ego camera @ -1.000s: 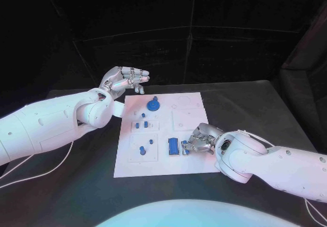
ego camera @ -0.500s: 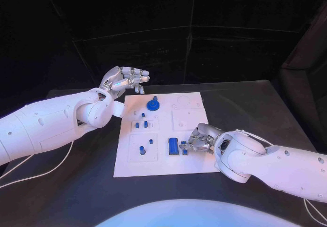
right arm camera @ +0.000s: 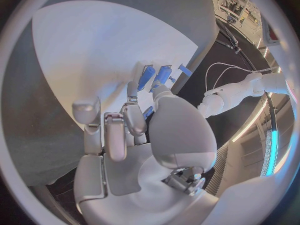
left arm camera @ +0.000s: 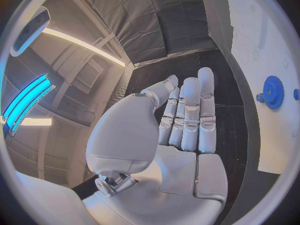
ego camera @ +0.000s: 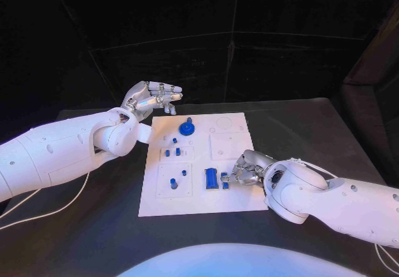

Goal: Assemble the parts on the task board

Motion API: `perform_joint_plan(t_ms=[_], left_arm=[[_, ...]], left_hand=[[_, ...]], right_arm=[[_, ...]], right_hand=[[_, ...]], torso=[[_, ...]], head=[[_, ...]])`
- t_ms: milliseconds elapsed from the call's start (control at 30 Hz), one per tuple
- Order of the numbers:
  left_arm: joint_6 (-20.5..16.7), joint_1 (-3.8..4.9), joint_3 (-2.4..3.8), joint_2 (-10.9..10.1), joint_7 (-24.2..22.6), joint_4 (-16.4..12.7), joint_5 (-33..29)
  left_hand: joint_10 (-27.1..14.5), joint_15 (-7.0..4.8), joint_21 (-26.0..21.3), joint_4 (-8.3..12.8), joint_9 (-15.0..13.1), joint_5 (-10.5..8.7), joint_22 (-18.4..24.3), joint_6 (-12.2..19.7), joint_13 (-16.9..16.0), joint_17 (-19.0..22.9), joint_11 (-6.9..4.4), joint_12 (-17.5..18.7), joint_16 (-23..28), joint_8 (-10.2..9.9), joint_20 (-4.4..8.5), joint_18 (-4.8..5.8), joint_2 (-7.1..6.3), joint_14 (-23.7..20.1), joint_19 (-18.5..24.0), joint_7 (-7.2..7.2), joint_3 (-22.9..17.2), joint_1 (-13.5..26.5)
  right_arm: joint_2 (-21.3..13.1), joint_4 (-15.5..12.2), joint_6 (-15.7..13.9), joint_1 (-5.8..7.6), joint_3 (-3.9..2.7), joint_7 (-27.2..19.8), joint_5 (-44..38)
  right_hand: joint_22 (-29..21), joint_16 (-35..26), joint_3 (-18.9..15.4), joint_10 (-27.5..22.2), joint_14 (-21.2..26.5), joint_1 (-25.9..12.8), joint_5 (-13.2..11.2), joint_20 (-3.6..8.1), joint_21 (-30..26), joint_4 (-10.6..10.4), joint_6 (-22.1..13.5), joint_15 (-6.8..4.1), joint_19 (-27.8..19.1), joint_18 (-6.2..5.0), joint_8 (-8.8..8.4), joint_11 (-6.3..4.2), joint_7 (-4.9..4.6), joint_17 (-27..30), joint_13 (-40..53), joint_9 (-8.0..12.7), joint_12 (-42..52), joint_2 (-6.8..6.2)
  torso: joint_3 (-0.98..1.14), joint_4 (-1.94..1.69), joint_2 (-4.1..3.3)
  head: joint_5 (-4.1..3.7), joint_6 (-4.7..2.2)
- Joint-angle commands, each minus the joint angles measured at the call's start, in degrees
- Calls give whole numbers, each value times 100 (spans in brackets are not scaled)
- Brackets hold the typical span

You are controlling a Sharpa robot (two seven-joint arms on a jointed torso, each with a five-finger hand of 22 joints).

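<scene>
Unlettered white task board (ego camera: 233,144), blue parts (ego camera: 211,178)

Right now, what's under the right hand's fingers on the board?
The right hand hovers over the task board, fingertips at a small blue part beside a longer blue block. Anything beneath the palm is covered.

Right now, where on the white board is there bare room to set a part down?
Bare: the white task board's far-right panels beside the round blue gear, and its near strip below the upright blue block. Crowded: the left column of small blue pegs, and around the block, where the right hand works. The left hand is raised beyond the far-left corner.
</scene>
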State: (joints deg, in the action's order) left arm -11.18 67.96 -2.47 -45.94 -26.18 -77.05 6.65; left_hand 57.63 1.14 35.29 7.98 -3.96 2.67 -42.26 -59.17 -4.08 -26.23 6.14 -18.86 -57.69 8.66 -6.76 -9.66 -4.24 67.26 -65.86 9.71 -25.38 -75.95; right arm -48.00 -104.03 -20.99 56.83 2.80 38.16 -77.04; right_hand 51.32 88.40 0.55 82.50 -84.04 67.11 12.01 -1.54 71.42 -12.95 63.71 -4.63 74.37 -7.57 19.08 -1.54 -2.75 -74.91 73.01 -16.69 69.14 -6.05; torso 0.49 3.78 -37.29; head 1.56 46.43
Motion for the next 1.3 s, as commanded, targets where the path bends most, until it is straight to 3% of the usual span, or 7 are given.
perform_joint_plan(t_ms=[33, 267, 367, 600, 833, 1100, 1300], left_arm=[[61, 9, 4, 3, -18, -5, -14], [55, 9, 4, 2, -11, 8, -14], [62, 9, 3, 2, -2, 13, -14], [79, 8, 3, 8, 14, 19, -14], [84, 8, 2, 9, 19, 20, -14], [82, 8, 1, 6, 19, 17, -14], [79, 8, 1, 4, 20, 14, -14]], left_hand=[[-55, -1, -26, 13, 1, 26, 7, 44, 9, 5, 3, -34, -36, 35, 5, -81, 6, -41, 33, -1, 26, 1], [-55, -1, -26, 13, 1, 26, 7, 44, 9, 5, 3, -34, -36, 35, 5, -81, 6, -41, 33, -1, 26, 1], [-55, -1, -26, 13, 1, 26, 7, 44, 9, 5, 3, -34, -36, 35, 5, -81, 6, -41, 33, -1, 26, 1], [-64, 0, -27, 14, 1, 27, 8, 49, 10, 8, 5, -38, -37, 38, 5, -80, 10, -45, 35, 1, 26, 0], [-64, 0, -27, 14, 1, 27, 8, 49, 10, 8, 5, -38, -37, 38, 5, -80, 10, -45, 35, 1, 26, 0], [-64, 0, -27, 14, 1, 27, 8, 49, 10, 8, 5, -38, -37, 38, 5, -80, 10, -45, 35, 1, 26, 0], [-64, 0, -27, 14, 1, 27, 8, 49, 10, 8, 5, -38, -37, 38, 5, -80, 10, -45, 35, 1, 26, 0]], right_arm=[[-37, -48, 108, 7, -2, -194, -103], [-200, -165, 211, 6, -2, -503, -31], [-248, -203, 257, 6, -1, -579, -68], [-312, -211, 387, 6, -1, -611, -146], [-275, -123, 491, 6, -1, -550, -250], [-143, 98, 480, 6, -1, -440, -356], [-79, 107, 449, 6, -1, -418, -416]], right_hand=[[-17, 6, -58, 15, -528, 181, -83, 16, -32, 101, -38, -32, 5, 73, 28, 15, -16, -1195, -2, -16, -44, -4], [-26, 0, -342, 6, -526, 238, -453, 1, -48, 96, -64, -18, -5, 71, 26, 29, -29, -1185, 0, -48, -59, 17], [-22, 1, -426, 6, -527, 205, -505, -1, -48, 48, -67, -17, -3, 71, 26, 30, -29, -1187, 4, -57, -59, 41], [-17, 2, -450, 8, -527, 200, -512, -1, -46, 36, -66, -17, -1, 72, 28, 30, -28, -1190, 8, -60, -54, 45], [-16, -1, -491, 6, -526, 359, -468, 1, -49, 83, -65, -20, -3, 71, 34, 26, -24, -1184, 10, -78, -60, 148], [-8, 2, -526, 8, -528, 508, -393, 2, -48, 146, -57, -22, 1, 72, 43, 23, -22, -1191, 19, -96, -56, 263], [-12, -2, -567, 5, -526, 638, -328, 5, -52, 231, -57, -27, -2, 71, 48, 17, -16, -1185, 19, -109, -63, 287]], torso=[[4, -1, -4], [3, 3, -5], [2, 9, -3], [0, -1, -3], [0, -9, -3], [-6, -4, 0], [4, -3, -1]], head=[[1, -6], [15, 6], [21, 17], [10, 23], [14, 32], [19, 39], [39, 43]])
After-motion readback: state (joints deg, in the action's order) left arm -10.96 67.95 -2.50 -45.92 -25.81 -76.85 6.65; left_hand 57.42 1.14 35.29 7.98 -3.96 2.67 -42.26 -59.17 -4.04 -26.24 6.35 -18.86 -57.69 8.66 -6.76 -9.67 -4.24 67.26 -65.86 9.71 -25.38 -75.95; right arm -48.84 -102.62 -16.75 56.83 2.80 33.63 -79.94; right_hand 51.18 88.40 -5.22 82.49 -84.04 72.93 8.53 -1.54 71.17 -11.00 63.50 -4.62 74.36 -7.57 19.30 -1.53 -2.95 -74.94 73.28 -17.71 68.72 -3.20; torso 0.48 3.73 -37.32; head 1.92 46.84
